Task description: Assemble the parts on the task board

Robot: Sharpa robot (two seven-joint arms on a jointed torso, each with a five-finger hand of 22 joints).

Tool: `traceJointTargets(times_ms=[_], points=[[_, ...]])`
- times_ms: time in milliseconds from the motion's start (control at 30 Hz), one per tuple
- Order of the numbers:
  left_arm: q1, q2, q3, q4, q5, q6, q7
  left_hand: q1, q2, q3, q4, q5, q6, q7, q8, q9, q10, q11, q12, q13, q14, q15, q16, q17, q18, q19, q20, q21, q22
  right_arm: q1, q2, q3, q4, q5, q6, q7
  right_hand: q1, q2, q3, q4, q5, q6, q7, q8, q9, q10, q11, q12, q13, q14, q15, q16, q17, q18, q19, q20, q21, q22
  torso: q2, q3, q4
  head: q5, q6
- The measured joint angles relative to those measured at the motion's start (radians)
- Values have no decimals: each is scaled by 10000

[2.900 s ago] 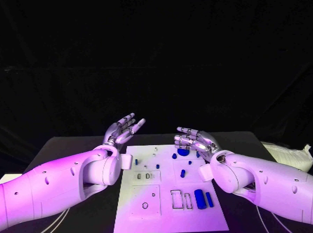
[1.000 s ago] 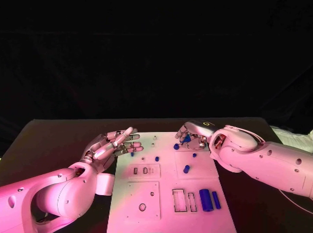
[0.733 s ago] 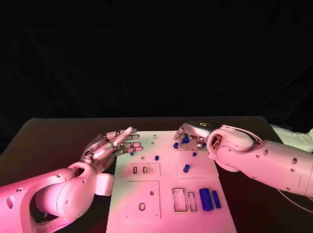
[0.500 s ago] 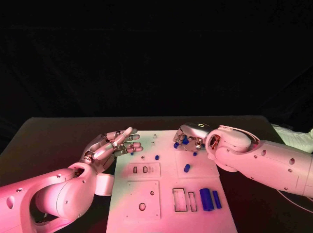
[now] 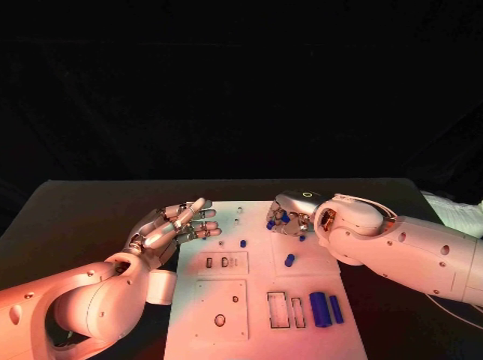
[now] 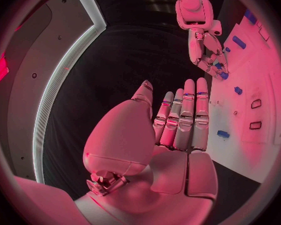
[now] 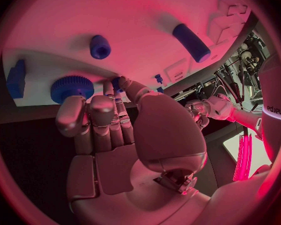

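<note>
The right hand (image 5: 289, 213) hangs over the far right part of the task board (image 5: 258, 307), its fingers curled in beside a blue gear (image 7: 72, 87); whether they pinch a small part I cannot tell. The left hand (image 5: 177, 227) hovers flat and spread over the board's left edge, holding nothing. Two long blue parts (image 5: 325, 308) lie near the board's near right corner. I judge the risk is the curled fingers nudging the gear or neighbouring pegs aside while closing.

One marking legible: "sharpa", dark letters running horizontally on the white left arm (image 7: 275, 110), right wrist view; nothing else readable
</note>
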Motion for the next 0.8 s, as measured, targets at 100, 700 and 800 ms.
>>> traceJointTargets(times_ms=[100,700,800], points=[[0,0,0,0,1,1,-9,0,0,0,0,0,0,0,0,0,0,0,0,0,10,10,0,0,0,0,0,0,0,-5,-1,-5,8,-21,-129,-23,18,71,80,83,-8,196,-49,81,21,214,-75,37,34,18,-52,245,258,-3,93,-53,182,262,15,0,6,-7,18],[1,1,0,-7,5,3,-63,41,41,0,-55,0,0,-1,-77,1,-1,0,-39,1,36,36,-39,20,0,0,0,0,-10,-9,210,-9,212,153,-1870,-400,215,316,198,256,-104,460,-139,150,106,551,-162,37,67,-17,-87,609,604,-3,155,-84,398,585,105,-12,46,-6,160],[1,2,0,-3,6,4,-73,41,41,0,-55,0,-1,-1,-77,1,-1,0,-38,1,36,36,-39,29,-1,0,0,0,-10,36,398,-8,39,175,-2061,-511,214,316,198,256,-105,480,-118,148,106,551,-162,37,66,-17,-87,618,626,-3,155,-84,410,599,121,-18,57,8,181]])
